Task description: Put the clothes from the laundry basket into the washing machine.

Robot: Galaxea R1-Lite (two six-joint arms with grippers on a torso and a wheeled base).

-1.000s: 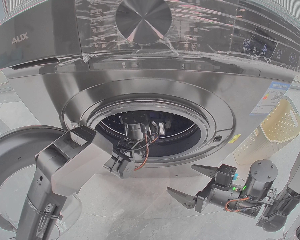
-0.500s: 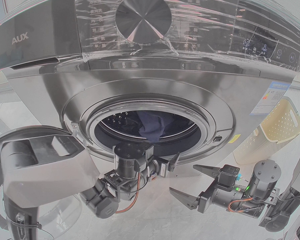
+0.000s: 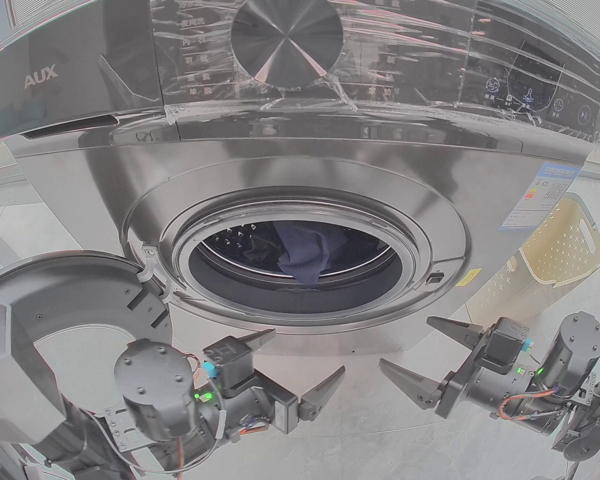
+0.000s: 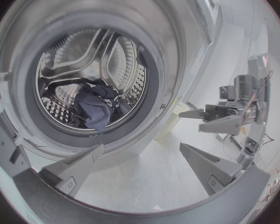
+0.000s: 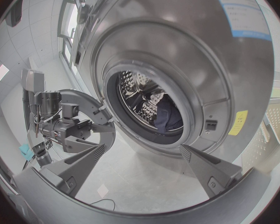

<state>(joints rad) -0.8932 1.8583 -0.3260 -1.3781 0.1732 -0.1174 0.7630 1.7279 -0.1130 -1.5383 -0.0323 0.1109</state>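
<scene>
Washing machine [image 3: 300, 161]: a grey front-loader that faced the robot with its port open.
Door [image 3: 60, 288]: stood swung wide on its hinge, at the robot's left of the port.
Drum [image 4: 121, 56]: perforated steel, seen through the port.
Dark blue garment [image 3: 305, 251]: lay crumpled inside the drum, near the front, its lowest fold reaching the drum's lower rim.
Laundry basket [image 3: 560, 255]: cream and perforated, it stood on the floor just beside the machine on the robot's right; its inside was hidden.
Left gripper [image 3: 308, 351]: hung outside the machine, below and in front of the port, jaws spread and empty.
Right gripper [image 3: 404, 341]: hung beside the left one, nearer the basket, jaws likewise spread and empty; the two did not touch.
Floor [image 3: 353, 428]: pale tile beneath both grippers.
</scene>
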